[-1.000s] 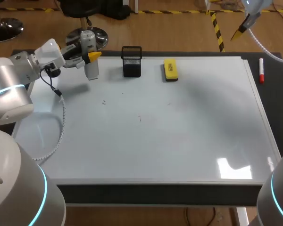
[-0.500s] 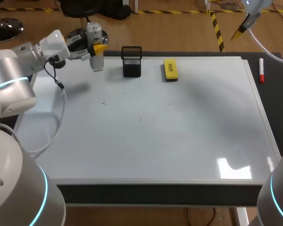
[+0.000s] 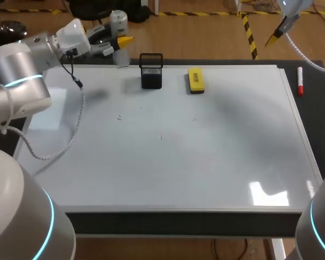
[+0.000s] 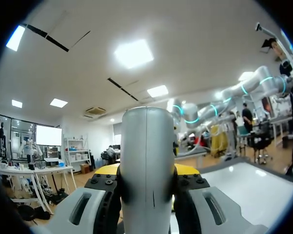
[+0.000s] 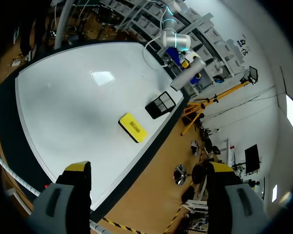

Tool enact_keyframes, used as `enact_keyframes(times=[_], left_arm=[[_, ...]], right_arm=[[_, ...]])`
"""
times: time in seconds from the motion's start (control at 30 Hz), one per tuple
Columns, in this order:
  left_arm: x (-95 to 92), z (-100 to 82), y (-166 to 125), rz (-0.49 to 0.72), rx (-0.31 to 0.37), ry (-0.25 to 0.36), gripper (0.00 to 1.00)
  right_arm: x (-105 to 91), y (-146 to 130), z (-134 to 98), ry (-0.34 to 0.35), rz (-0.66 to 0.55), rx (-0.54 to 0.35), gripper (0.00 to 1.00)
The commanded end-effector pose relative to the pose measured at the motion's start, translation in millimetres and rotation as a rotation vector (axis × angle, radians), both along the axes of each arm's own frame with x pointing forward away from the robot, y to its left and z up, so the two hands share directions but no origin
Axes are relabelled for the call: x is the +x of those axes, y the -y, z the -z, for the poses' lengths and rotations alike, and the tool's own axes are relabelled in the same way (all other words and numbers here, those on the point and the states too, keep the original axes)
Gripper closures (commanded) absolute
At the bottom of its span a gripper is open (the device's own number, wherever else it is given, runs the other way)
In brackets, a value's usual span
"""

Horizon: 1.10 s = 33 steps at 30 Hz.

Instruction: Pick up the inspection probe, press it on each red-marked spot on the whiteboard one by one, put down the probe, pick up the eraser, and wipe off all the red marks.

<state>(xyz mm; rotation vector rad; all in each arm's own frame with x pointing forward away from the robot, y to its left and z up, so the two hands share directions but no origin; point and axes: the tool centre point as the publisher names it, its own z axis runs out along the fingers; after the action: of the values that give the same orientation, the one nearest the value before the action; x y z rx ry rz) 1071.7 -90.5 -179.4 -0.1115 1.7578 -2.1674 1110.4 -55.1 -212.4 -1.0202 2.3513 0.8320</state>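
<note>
The probe (image 3: 118, 24) is a pale grey cylinder with a rounded cap. It is held nearly upright above the whiteboard's (image 3: 206, 162) far edge, towards the left corner and just left of a black mesh holder (image 3: 151, 70). The left gripper (image 3: 122, 42) pinches its body from both sides, and that arm stretches in from the left along the far edge. The right gripper (image 5: 149, 195) hangs high beyond the far right corner, fingers spread wide around nothing. A yellow eraser (image 3: 196, 79) lies by the far edge.
</note>
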Motion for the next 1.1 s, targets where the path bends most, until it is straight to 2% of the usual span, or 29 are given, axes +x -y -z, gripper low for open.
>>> enact_keyframes(times=[0.03, 0.43, 0.73, 1.1], left_arm=[[20.4, 0.7, 9, 0.062, -0.011, 0.015, 1.00], [28.1, -8.9, 42, 0.172, -0.033, 0.044, 1.00], [22.8, -8.0, 66, 0.249, -0.024, 0.044, 1.00], [18.7, 1.3, 74, 0.272, -0.057, 0.022, 1.00]], right_arm=[[-0.2, 1, -1, 0.000, -0.002, -0.004, 0.00], [-0.2, 1, -1, 0.000, -0.002, -0.004, 0.00], [-0.2, 1, -1, 0.000, -0.002, -0.004, 0.00], [-0.2, 1, -1, 0.000, -0.002, -0.004, 0.00]])
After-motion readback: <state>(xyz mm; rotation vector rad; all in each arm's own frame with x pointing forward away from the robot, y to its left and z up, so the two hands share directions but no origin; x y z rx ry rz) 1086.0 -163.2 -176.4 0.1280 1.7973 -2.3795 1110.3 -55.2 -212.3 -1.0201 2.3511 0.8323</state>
